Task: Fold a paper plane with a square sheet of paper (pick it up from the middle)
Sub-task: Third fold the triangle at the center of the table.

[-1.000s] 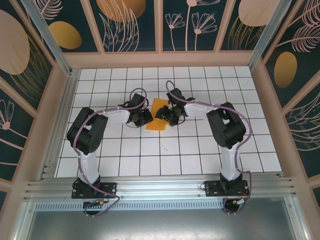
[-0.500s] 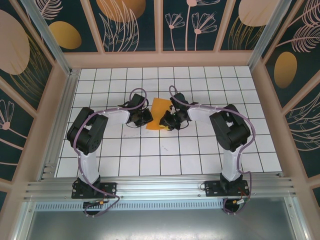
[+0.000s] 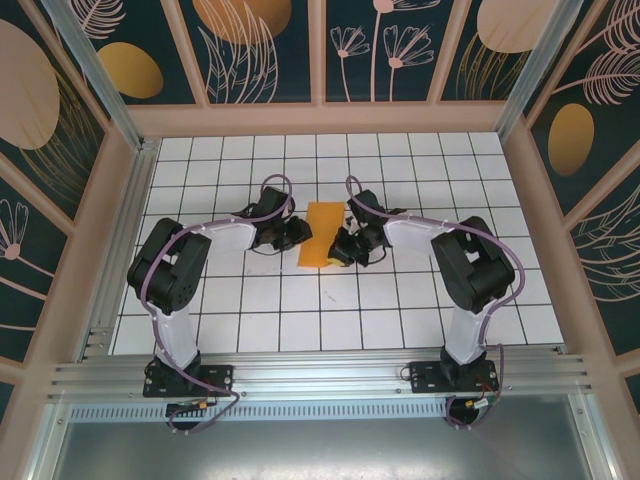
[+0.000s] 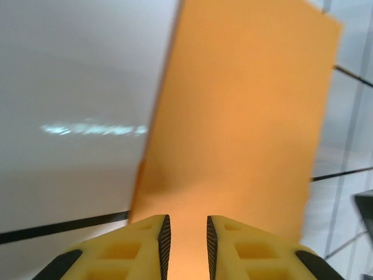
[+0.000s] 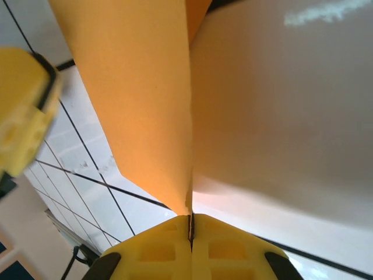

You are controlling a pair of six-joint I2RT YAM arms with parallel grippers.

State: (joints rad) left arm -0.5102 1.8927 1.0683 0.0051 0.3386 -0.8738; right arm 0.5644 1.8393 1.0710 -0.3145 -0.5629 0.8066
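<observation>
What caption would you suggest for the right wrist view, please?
Right gripper shut on an edge of the orange paper, with the white grid table behind.

The sheet of paper is plain bright orange, folded into a narrow strip that stands tall just above the middle of the top view, on the white grid tiles, with its upper end leaning slightly right. From the left wrist it is a smooth long band across the centre and upper right of the frame, ending in a straight far edge. From the right wrist it tapers from upper left to bottom centre, where the right gripper pinches its edge tight.
</observation>
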